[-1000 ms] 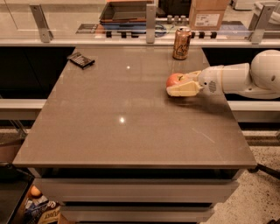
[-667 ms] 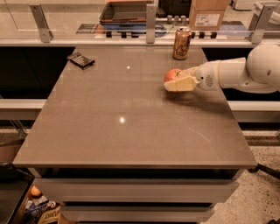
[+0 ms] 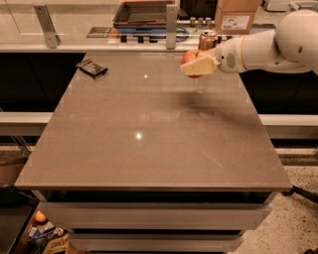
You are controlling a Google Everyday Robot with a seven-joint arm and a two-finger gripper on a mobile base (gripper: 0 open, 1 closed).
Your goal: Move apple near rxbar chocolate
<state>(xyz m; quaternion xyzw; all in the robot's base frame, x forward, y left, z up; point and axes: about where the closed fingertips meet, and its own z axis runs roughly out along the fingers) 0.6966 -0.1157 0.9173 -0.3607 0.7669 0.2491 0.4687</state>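
The red-orange apple (image 3: 188, 57) is held off the table in my gripper (image 3: 196, 65), whose cream fingers (image 3: 199, 65) are closed around it, above the table's far right part. The white arm reaches in from the right. The rxbar chocolate (image 3: 92, 68), a flat dark wrapper, lies at the table's far left corner, well to the left of the apple.
A gold-brown drink can (image 3: 207, 40) stands at the far edge just behind the gripper. The brown table (image 3: 149, 129) has a rail with metal posts (image 3: 171, 22) behind it. A cardboard box (image 3: 237, 15) and a tray (image 3: 144, 12) sit beyond.
The gripper has lifted the apple off the table and carried it up and to the left, toward the far edge.
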